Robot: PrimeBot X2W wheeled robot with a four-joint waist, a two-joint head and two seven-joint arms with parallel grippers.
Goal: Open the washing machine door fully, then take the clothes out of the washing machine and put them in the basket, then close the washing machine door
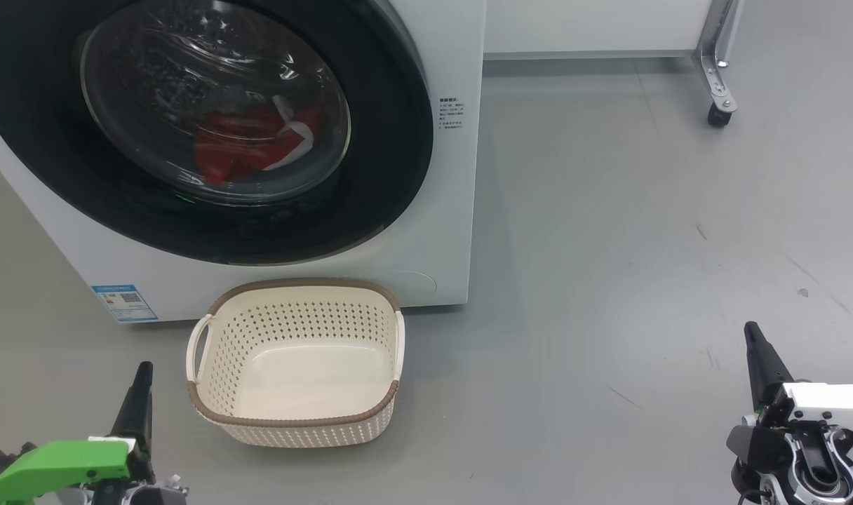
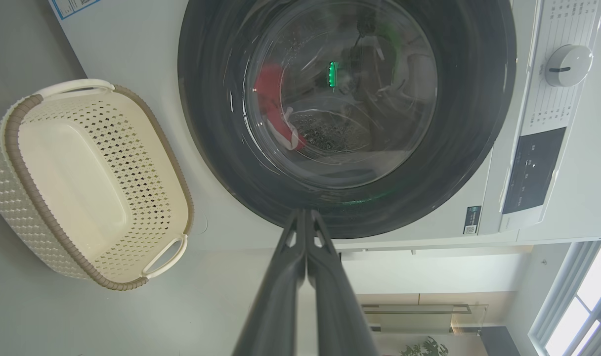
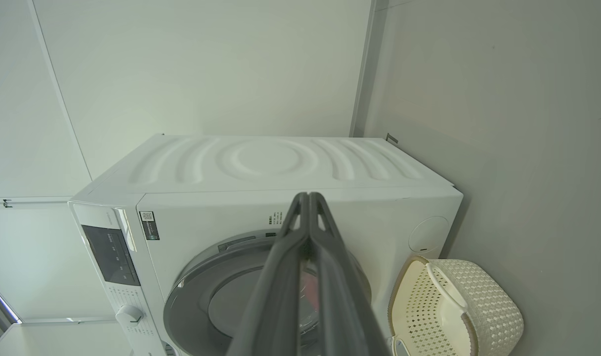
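Note:
The white washing machine stands at the upper left with its round black-rimmed door shut. Red clothes with a white strip lie behind the glass, seen too in the left wrist view as clothes. On the floor before the machine sits the cream basket, empty. My left gripper is shut at the lower left, beside the basket. Over at the lower right my right gripper is shut, far from the machine. The left wrist view has my left gripper aimed at the door rim.
Grey floor stretches to the right of the machine. A wheeled metal frame leg stands at the upper right under a white panel. The machine's control panel and dial show in the left wrist view. The basket sits beside the machine in the right wrist view.

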